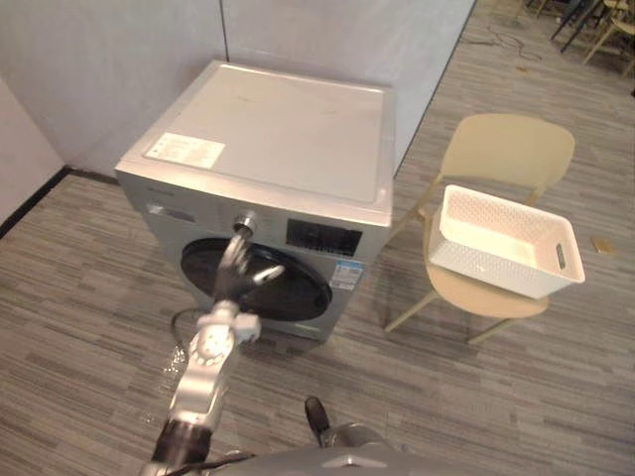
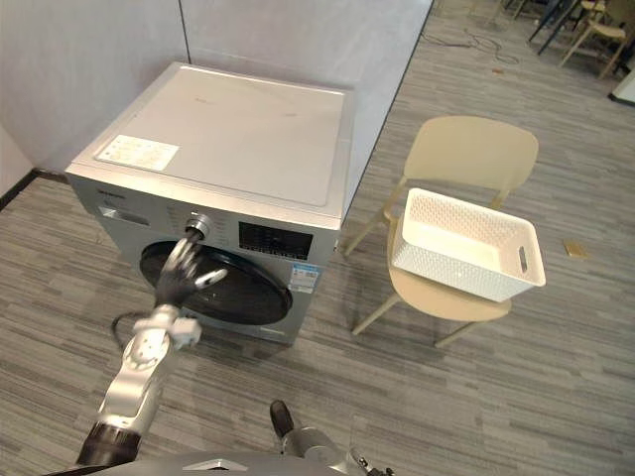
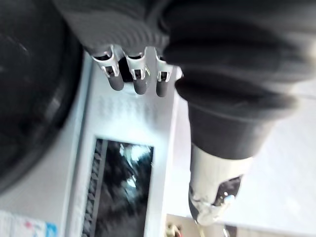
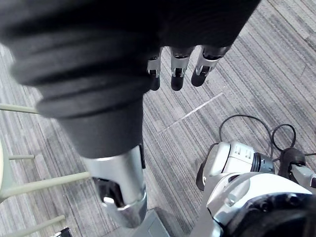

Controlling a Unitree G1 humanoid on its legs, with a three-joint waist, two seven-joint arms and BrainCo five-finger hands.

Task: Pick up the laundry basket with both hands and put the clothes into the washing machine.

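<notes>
We list: washing machine door (image 1: 298, 293), partly hidden behind the left hand (image 1: 236, 268); chair (image 1: 508, 149), seat mostly hidden under the basket (image 1: 486, 266); sticker (image 1: 185, 150) on the machine's top, print too small to tell; display (image 3: 121, 187), blurred, cut off at the left wrist view's edge.

One washing machine (image 1: 268, 149), one white laundry basket (image 1: 486, 268) and one beige chair (image 1: 506, 149) stand here.

A grey wood-grain plank floor (image 1: 516, 397) is running across the whole room. Pale grey partition walls (image 1: 109, 69) are meeting in the far corner, with a dark skirting strip (image 1: 30, 203) lining the left one. A beige plastic chair (image 1: 508, 149) is standing on slim legs near the wall. More chairs (image 1: 600, 30) are showing far off at the right.
</notes>
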